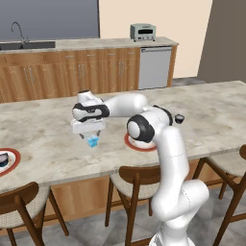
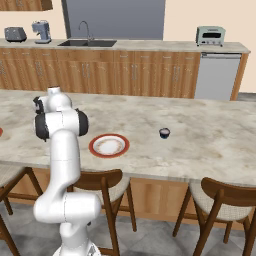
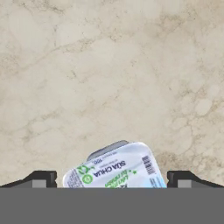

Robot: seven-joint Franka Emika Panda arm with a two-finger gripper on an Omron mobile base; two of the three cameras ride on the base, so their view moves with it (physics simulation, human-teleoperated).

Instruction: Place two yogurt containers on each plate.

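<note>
White rounded arm (image 1: 166, 158), black joint bands; gripper (image 1: 90, 136) apparently pale.
</note>
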